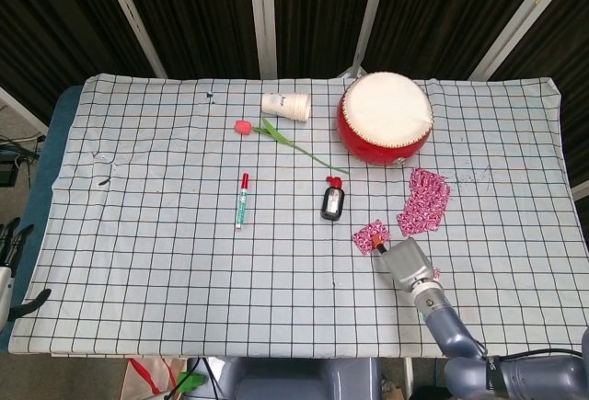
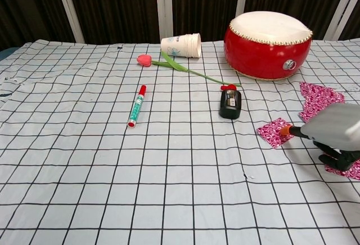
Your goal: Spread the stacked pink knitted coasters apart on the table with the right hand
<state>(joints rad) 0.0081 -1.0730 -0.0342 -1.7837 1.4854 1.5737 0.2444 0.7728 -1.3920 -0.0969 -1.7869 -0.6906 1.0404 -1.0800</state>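
Observation:
One pink knitted coaster (image 1: 371,235) (image 2: 273,132) lies flat by itself, left of the remaining pink coaster pile (image 1: 423,201) (image 2: 318,99). My right hand (image 1: 402,260) (image 2: 332,131) reaches in from the front right. Its orange fingertip (image 2: 285,130) holds the lone coaster's right edge, and its other fingers curl underneath. Another pink coaster (image 2: 344,169) peeks out below that hand near the front right. My left hand (image 1: 11,267) hangs off the table's left edge with its fingers apart, holding nothing.
A red drum (image 1: 385,118) stands behind the coasters. A small black bottle (image 1: 332,202) lies just left of the lone coaster. Further left are a marker (image 1: 242,200), a tulip (image 1: 243,127) and a tipped paper cup (image 1: 285,106) on the checked cloth (image 1: 166,262).

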